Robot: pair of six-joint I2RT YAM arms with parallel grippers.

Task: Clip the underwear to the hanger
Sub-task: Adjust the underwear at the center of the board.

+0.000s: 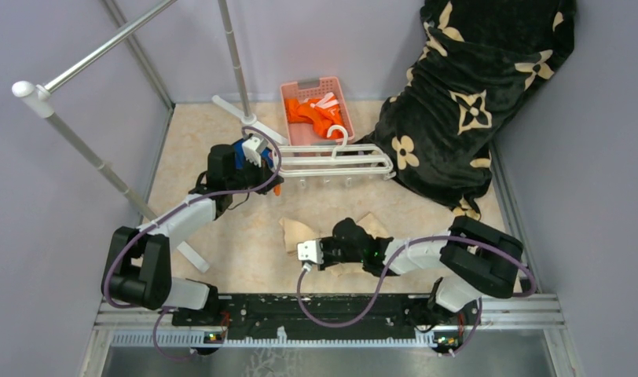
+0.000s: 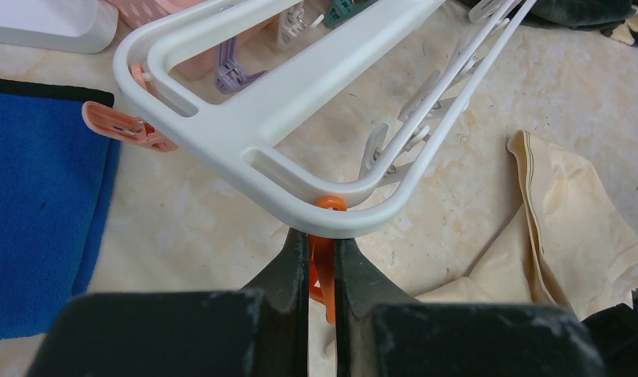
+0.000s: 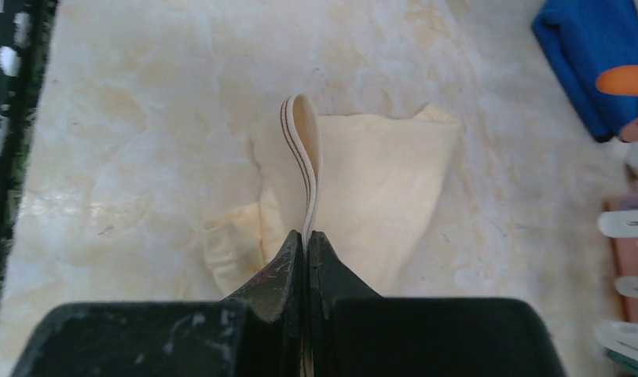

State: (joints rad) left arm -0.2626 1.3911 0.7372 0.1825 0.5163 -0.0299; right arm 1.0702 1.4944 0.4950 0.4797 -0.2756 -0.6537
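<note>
Right wrist cam: got the right end effector (image 3: 306, 236) pressed tight on the underwear (image 3: 371, 181), pinching a stood-up fold of waistband, with the rest slumped on the desk (image 3: 143, 118) just ahead of the fingertips. Over on left wrist cam, seeing the left end effector (image 2: 322, 236) nipping an orange clip (image 2: 321, 267) right under the hanger (image 2: 245, 133), touching its rounded end. Also spotted a blue cloth (image 2: 41, 204) off to its left.
</note>
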